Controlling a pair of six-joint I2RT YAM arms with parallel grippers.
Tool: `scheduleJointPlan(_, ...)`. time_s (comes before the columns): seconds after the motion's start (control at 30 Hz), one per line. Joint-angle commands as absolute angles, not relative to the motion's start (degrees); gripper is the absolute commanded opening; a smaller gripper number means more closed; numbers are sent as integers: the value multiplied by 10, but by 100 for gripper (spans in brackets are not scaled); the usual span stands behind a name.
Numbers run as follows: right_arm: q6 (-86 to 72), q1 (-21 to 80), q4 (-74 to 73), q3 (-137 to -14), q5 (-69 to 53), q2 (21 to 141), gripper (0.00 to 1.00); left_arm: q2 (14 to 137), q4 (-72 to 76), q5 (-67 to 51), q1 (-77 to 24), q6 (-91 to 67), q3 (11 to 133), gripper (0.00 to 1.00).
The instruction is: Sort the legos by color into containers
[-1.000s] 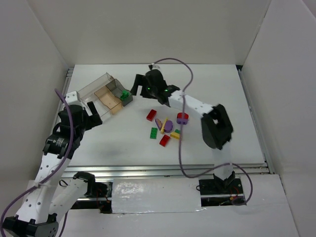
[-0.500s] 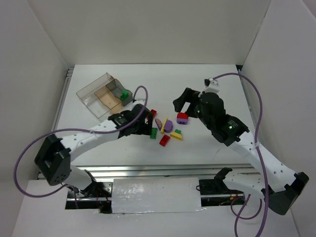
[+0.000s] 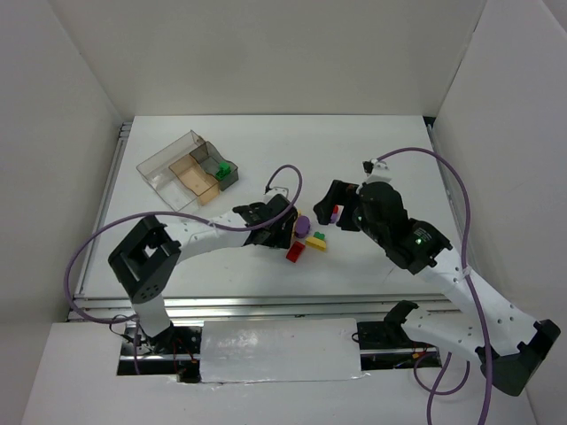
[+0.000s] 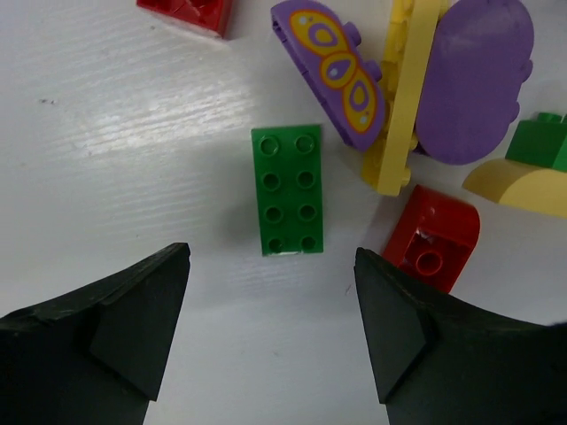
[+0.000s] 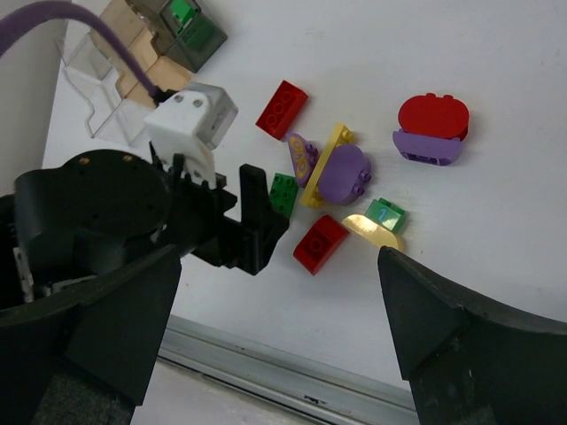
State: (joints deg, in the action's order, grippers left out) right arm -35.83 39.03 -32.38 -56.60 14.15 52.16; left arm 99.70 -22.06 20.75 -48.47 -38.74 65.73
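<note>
**A:** How do the left jaws stand?

**B:** Spread wide. The left gripper (image 4: 270, 266) hangs low over a flat green eight-stud plastic brick (image 4: 286, 189). One black finger is on each side of it, with a gap showing on both sides. The brick lies flat on the white surface (image 4: 133, 133).

**A:** And the right?

**B:** The right gripper (image 5: 279, 266) is also wide apart and holds nothing. It sits above the pile.

**A:** What lies around that green brick?

**B:** On its near right is a small red round-cornered brick (image 4: 431, 239). Next to that is a pale yellow curved piece (image 4: 523, 181) with a small green block (image 4: 542, 142) against it. Just beside the green brick, a purple wing-shaped piece printed with a butterfly pattern (image 4: 332, 71) leans on a long yellow brick (image 4: 403, 106). A purple rounded brick (image 4: 474, 80) is on the yellow one's other side. Beyond the green brick lies a red eight-stud brick (image 5: 282, 109). Farther right, apart from the rest, is a red domed brick joined to a purple base (image 5: 431, 128).

**A:** The containers?

**B:** They are farthest, well beyond the green brick and to its left. It is one clear plastic tray (image 3: 164, 168) with clear, tan and smoky compartments. A green lego (image 3: 224, 168) sits in the smoky one.
</note>
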Motion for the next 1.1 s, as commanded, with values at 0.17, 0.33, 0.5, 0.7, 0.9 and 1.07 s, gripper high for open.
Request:
scheduleJointPlan(0.17, -345, 396, -322, -563, 127, 508, 99, 1065, -215, 227, -484, -387, 700, 80)
scheduleJointPlan(0.33, -345, 396, -322, -562, 126, 497, 100, 1089, -216, 238, -483, -389, 696, 70)
scheduleJointPlan(0.5, -345, 396, -327, -563, 134, 484, 100, 1087, -211, 250, -483, -397, 683, 27)
scheduleJointPlan(0.7, -342, 396, -321, -564, 131, 478, 100, 1005, -235, 288, -475, -412, 670, 0)
scheduleJointPlan(0.9, -341, 396, -313, -558, 127, 484, 100, 917, -264, 330, -424, -414, 707, 0)
scheduleJointPlan(1.07, -337, 395, -311, -557, 125, 496, 100, 943, -286, 296, -306, -430, 784, 0)
